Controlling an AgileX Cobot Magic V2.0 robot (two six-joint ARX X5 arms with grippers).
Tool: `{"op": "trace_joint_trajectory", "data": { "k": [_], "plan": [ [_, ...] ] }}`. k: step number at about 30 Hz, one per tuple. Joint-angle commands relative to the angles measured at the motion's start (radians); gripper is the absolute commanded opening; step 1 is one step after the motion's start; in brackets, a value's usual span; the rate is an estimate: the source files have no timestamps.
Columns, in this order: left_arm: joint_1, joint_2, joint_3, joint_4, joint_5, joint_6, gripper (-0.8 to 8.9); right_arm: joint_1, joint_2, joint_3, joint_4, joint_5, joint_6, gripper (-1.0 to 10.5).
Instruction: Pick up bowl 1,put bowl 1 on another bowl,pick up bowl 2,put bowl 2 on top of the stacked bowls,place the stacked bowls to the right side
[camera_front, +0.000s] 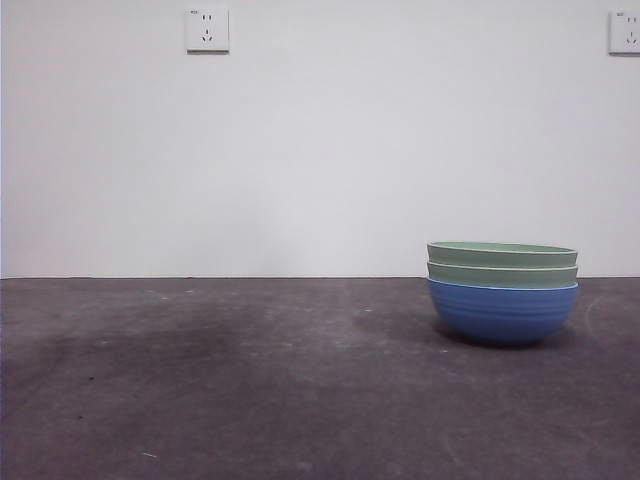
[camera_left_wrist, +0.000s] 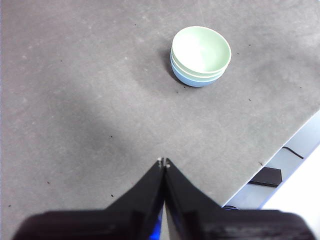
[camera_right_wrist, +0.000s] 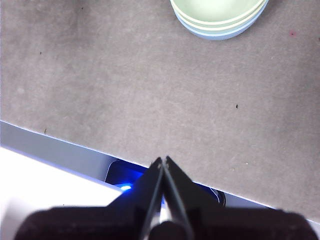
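Left tool pressed together, empty, high over bare desk; the stacked bowls sit well off from it, on the desk's right side in the front view. Right tool also closed on nothing, near the desk edge, the stack ahead of its tips and closer than to the left. Stack looks placed; if it needs shifting, right arm is nearer.
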Motion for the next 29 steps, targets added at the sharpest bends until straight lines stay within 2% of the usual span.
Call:
{"op": "trace_joint_trajectory", "data": {
  "k": [1,16,18,21,23,29],
  "plan": [
    [-0.003,0.001,-0.001,0.000,-0.002,0.008,-0.04,0.002,0.000,-0.002,0.005,0.003,-0.001,0.0],
    [-0.002,0.000,-0.001,0.002,-0.005,0.010,-0.04,0.002,0.000,-0.002,0.005,0.003,-0.001,0.0],
    [0.032,-0.020,-0.002,0.011,-0.025,0.063,-0.04,0.002,0.000,-0.002,0.006,0.003,-0.001,0.0],
    [0.120,-0.068,-0.020,0.144,-0.019,0.067,-0.04,0.002,0.000,-0.002,0.006,0.003,-0.001,0.0],
    [0.200,-0.124,-0.071,0.297,0.006,0.077,-0.04,0.002,0.000,-0.002,0.006,0.003,-0.001,0.0],
    [0.409,-0.370,-0.414,0.764,0.027,0.083,-0.04,0.002,0.000,-0.002,0.005,0.006,-0.001,0.0]
  ]
}}
